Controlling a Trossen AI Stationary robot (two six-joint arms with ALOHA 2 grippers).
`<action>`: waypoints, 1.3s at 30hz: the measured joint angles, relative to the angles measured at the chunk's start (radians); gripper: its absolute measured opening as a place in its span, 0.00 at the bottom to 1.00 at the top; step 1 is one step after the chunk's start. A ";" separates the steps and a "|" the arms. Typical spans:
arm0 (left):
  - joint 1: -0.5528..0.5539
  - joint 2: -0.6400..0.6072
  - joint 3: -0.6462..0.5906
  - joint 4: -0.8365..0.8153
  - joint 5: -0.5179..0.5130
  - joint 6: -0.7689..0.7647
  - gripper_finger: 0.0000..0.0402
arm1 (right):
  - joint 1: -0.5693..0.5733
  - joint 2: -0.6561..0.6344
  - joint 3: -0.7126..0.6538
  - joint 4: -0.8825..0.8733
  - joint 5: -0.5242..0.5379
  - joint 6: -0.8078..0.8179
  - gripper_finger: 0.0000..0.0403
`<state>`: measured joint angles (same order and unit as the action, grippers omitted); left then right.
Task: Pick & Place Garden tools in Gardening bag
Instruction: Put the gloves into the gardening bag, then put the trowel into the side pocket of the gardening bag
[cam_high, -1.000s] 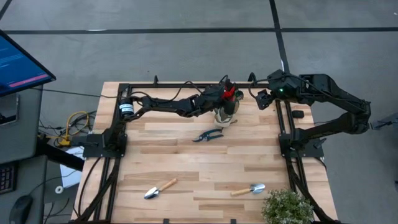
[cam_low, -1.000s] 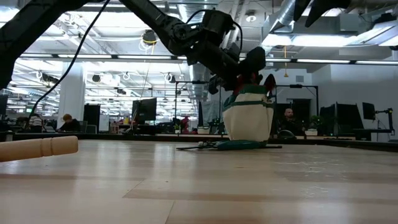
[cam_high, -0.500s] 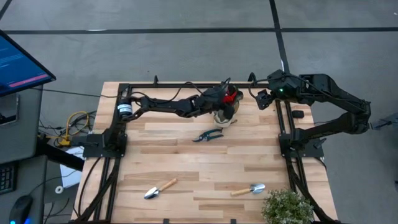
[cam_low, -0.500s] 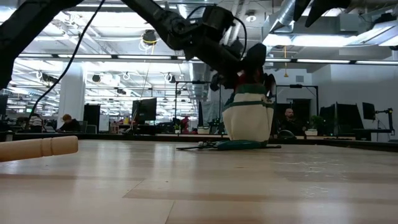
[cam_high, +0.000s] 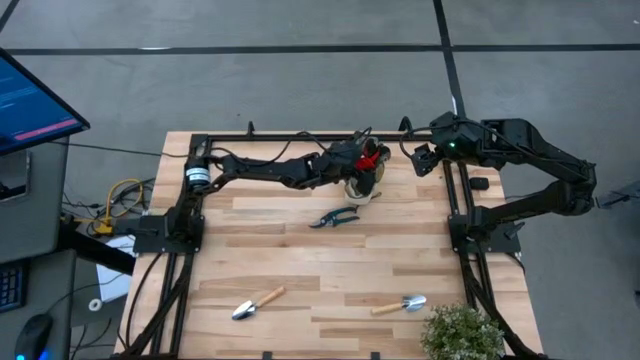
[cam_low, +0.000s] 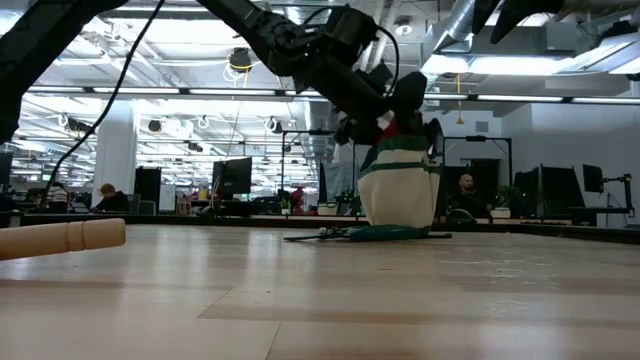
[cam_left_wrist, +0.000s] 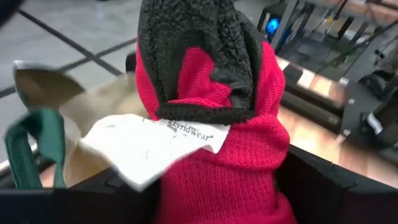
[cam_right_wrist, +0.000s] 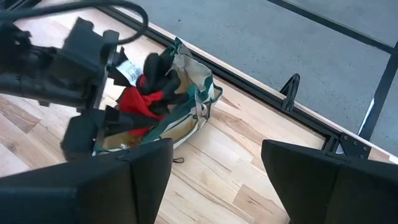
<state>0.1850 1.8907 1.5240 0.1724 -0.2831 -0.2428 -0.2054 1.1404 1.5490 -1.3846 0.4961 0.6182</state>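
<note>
The beige gardening bag (cam_high: 360, 188) with green trim stands at the table's far middle, upright in the low view (cam_low: 400, 190). A red-and-black glove (cam_left_wrist: 205, 124) lies in its mouth (cam_right_wrist: 146, 93), black fingers up, red cuff toward my left gripper (cam_right_wrist: 106, 93). That gripper reaches level over the bag's mouth, open, with the cuff between its fingers. Teal pruning shears (cam_high: 334, 217) lie flat just in front of the bag. Two wooden-handled trowels (cam_high: 257, 302) (cam_high: 400, 304) lie near the front edge. My right gripper (cam_right_wrist: 214, 180) hangs open, high at the far right. My left gripper comes level from the table's left, with the glove's red cuff (cam_left_wrist: 217, 180) between its open fingers. I cannot tell whether the fingers touch it. The glove rests on the bag's rim and leans upward out of the mouth.
A leafy potted plant (cam_high: 462, 333) stands at the near right corner. A wooden handle (cam_low: 65, 237) lies close to the low camera. The black frame rail (cam_high: 300, 136) runs along the far edge behind the bag. Bare wood lies between the shears and the trowels.
My left gripper has opened at the bag's mouth and rolled a little, staying in place. The glove has stayed in the bag's mouth.
</note>
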 joint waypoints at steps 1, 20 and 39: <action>0.001 0.003 0.000 0.000 0.000 0.001 0.70 | 0.000 0.000 0.000 0.000 0.000 0.000 0.59; 0.017 -0.045 0.001 -0.020 0.065 0.193 0.82 | 0.002 0.000 0.000 0.000 -0.027 -0.026 0.59; 0.031 -0.574 0.002 -0.830 0.085 0.132 0.82 | 0.002 0.000 0.000 -0.018 -0.032 -0.045 0.59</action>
<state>0.2163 1.3170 1.5257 -0.6577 -0.1980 -0.1108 -0.2039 1.1404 1.5490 -1.4025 0.4644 0.5730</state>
